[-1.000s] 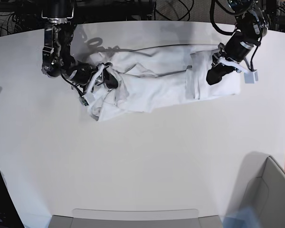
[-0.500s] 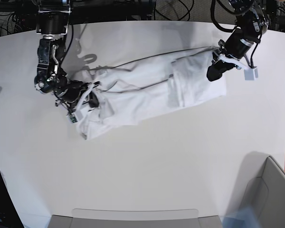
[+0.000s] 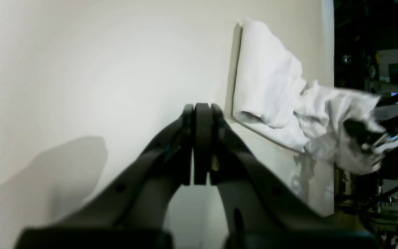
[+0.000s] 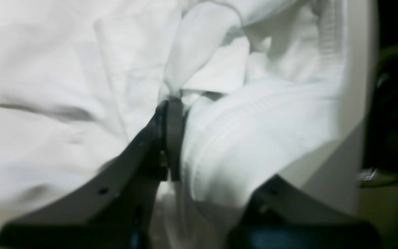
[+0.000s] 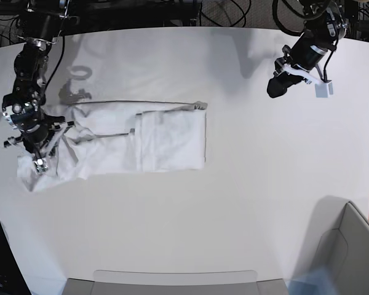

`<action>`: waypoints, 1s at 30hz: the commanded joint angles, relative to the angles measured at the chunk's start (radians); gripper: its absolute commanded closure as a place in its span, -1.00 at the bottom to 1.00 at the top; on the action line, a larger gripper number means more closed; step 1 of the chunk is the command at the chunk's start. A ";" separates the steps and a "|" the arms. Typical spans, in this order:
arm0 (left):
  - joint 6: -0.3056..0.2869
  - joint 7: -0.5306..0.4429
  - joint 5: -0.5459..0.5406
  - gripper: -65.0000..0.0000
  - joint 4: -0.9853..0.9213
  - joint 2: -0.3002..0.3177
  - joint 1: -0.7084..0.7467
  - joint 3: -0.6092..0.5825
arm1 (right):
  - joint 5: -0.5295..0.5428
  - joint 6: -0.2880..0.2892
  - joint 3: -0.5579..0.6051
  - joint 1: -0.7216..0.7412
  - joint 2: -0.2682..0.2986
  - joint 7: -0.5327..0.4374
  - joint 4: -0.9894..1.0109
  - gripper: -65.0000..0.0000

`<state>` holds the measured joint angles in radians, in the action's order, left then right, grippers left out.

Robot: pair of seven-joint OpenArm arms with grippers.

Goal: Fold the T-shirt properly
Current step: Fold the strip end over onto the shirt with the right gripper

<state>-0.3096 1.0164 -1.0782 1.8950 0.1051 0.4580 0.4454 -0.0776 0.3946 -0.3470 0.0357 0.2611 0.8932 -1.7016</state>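
Jaws of the right gripper (image 4: 184, 103) are closed on the T-shirt (image 5: 169, 140), with white cloth bunched between the fingers and draped over one of them, so that finger is largely hidden. Those of the left gripper (image 3: 201, 106) are shut, the fingertips together with no cloth between them.

The right arm (image 5: 32, 92) comes in at the tabletop's (image 5: 172, 227) far edge, as the base view shows it, and drops steeply along the tabletop's left side, its gripper pointing down into the shirt's crumpled end. The left arm (image 5: 317, 43) comes in over the far edge too, toward the tabletop's right side. It slants down and inward, and its dark gripper ends above the tabletop surface, well apart from the shirt.

The T-shirt lies across the left and middle parts of the tabletop, in a long, narrow band. Its end nearest the tabletop's middle is a flat, squarish panel with a fairly straight edge; from there the cloth runs in lengthwise creases to the rumpled end at the tabletop's left side. In the left wrist view, cloth at the gripped end rises off the tabletop. The right wrist view is partly blurred.
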 commanded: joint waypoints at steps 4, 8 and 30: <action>-0.007 -0.014 -0.023 1.00 0.016 0.008 0.000 0.005 | -0.159 -0.003 0.216 0.036 -0.046 0.071 -0.151 1.00; -0.007 -0.014 -0.023 1.00 0.016 0.008 0.002 0.005 | -0.345 -0.003 0.400 0.059 -0.139 0.082 -0.153 1.00; -0.006 -0.014 -0.023 1.00 -0.048 0.008 0.008 0.006 | -0.451 -0.090 0.770 0.106 -0.311 0.033 0.053 1.00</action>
<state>-0.3077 1.0153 -1.0779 1.8332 0.1051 0.4633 0.4469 -0.5278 0.3099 0.4194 0.1188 -0.0349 0.9463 -1.6333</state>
